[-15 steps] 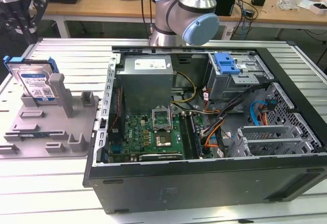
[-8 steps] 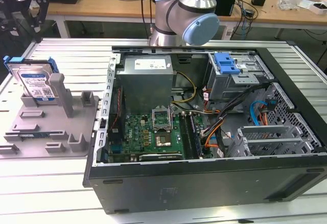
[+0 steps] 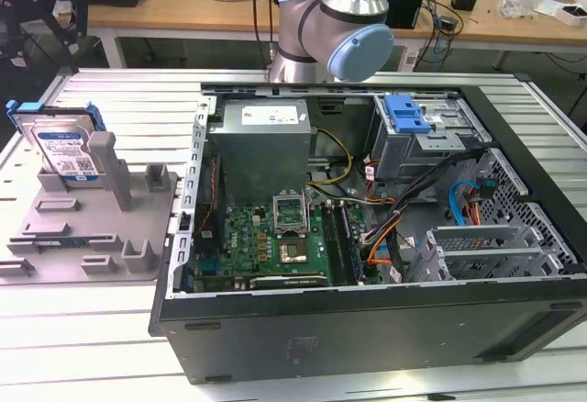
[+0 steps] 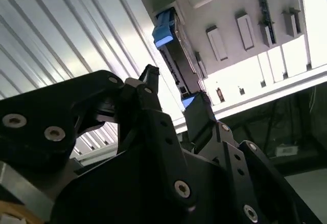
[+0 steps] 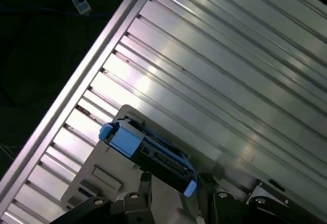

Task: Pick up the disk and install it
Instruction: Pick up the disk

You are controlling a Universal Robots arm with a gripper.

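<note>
1. Tool state: the gripper [image 4: 173, 88] is released and empty. Its fingers [image 4: 148, 88] stand apart in both wrist views, with nothing between them.
2. Disk location: the disk [image 3: 62, 150] stands on edge in a grey holder [image 3: 101, 237] at the exterior view's left, outside the case [image 3: 367, 329]. In both wrist views it lies beyond the fingertips, roughly in line with their gap, and is not touched.
3. Risk, as judged: the disk offers a narrow edge with blue bracket ends. A grasp that lands off-centre, or on the plastic and not the metal body, could let it tilt or slip.
4. Risk, as judged: the holder's post [image 3: 103, 159] stands just beside the disk. A finger descending on that side could strike it or wedge.
5. Risk, as judged: whether the holder is fastened to the table [image 3: 110, 99] cannot be told. If it is loose, a skewed lift could drag it along.
6. Edges: in the first wrist view the holder sits near the table's rim, with dark floor beyond. A disk dropped there could leave the table.
7. Open room: bare table lies behind the holder in the exterior view.
8. Tight room: the cage [image 3: 431, 150] under the blue latch [image 3: 408, 113], at the exterior view's upper right, is hemmed by cables [image 3: 385, 228] and the case wall. Snagging there looks possible.
</note>
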